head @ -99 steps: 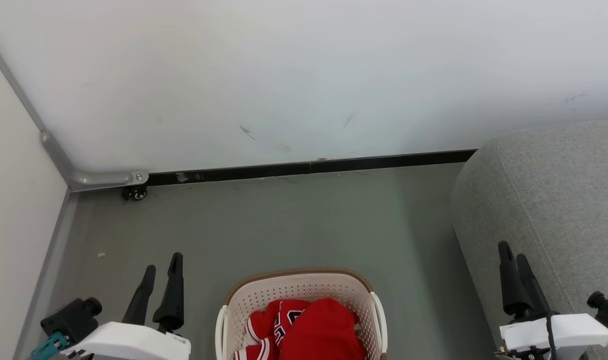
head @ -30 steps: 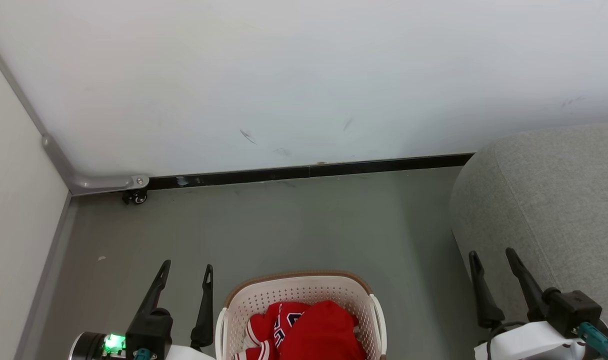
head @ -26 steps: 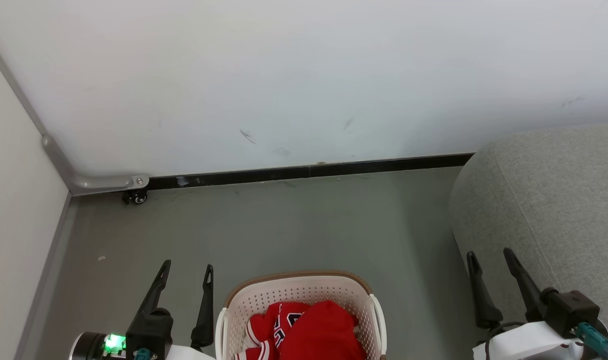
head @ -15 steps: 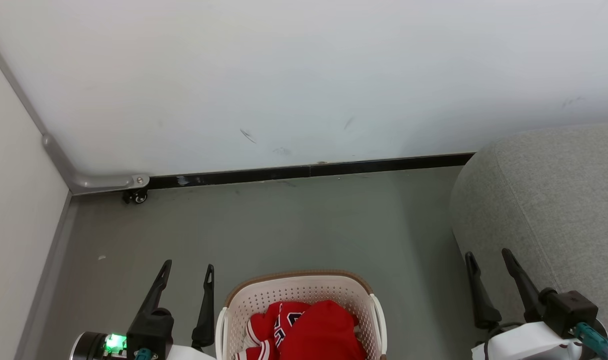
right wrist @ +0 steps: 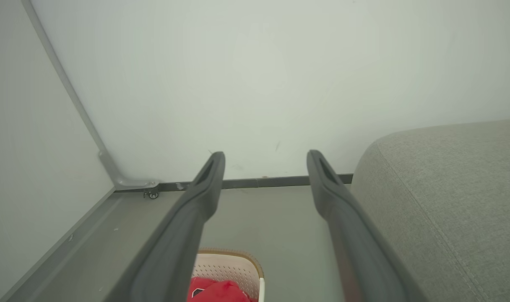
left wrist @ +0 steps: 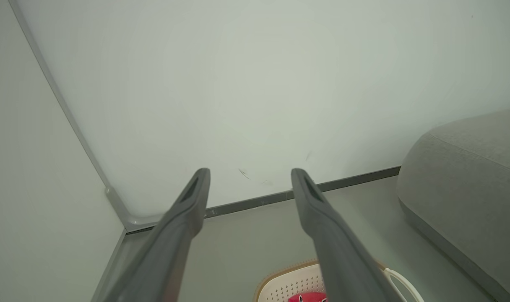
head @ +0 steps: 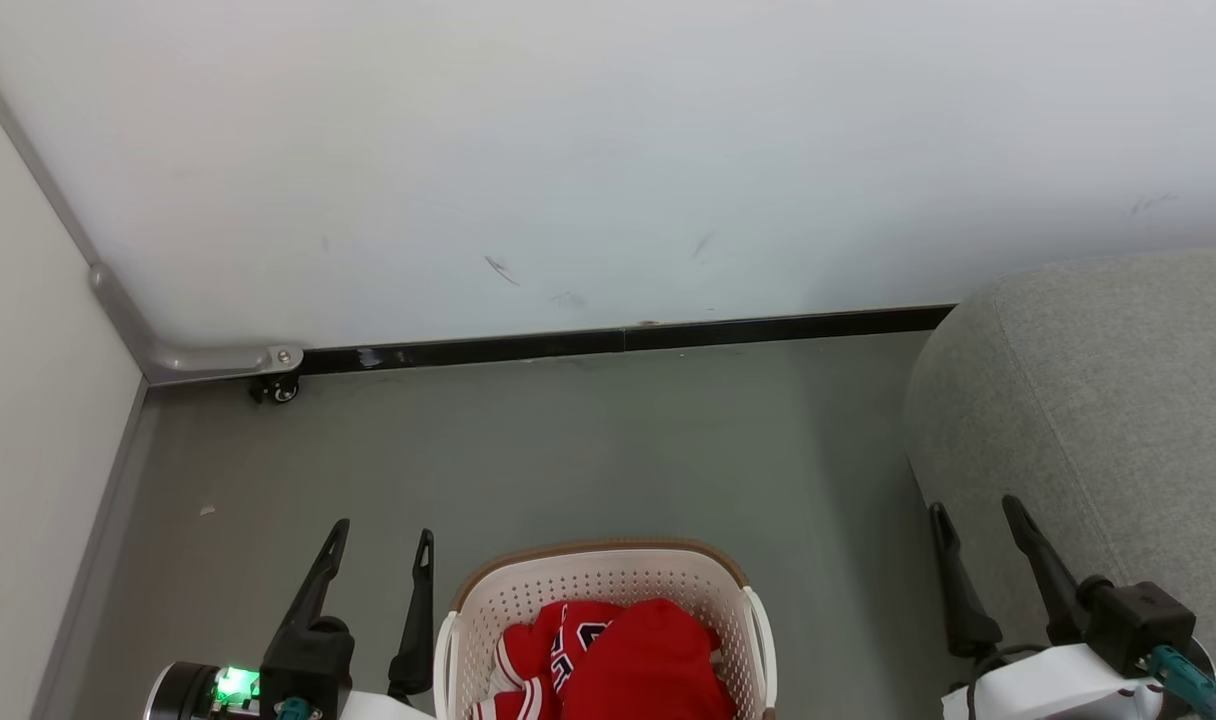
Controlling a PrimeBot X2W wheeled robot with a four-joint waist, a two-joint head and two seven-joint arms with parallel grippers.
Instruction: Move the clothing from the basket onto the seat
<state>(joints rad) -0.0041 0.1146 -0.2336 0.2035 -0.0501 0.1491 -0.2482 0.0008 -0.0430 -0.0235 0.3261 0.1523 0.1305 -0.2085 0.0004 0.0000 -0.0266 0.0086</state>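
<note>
Big pale wall (head: 608, 150) at the back, grey floor (head: 588, 450) below it, and the light-grey seat (head: 1098, 400) bulging in on the right. The basket (head: 608, 580) sits on the floor at the bottom middle, and the clothing (head: 628, 665) is piled inside it, plain red piece partly over the jersey. Left gripper (head: 383, 528) hangs just left of the basket, fingers spread wide, nothing in them. Right gripper (head: 973, 505) is likewise wide and empty, by the seat's near edge. Tiny caster (head: 276, 390) in the far corner.

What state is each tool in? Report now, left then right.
Left tool: open, holding nothing.
Right tool: open, holding nothing.
</note>
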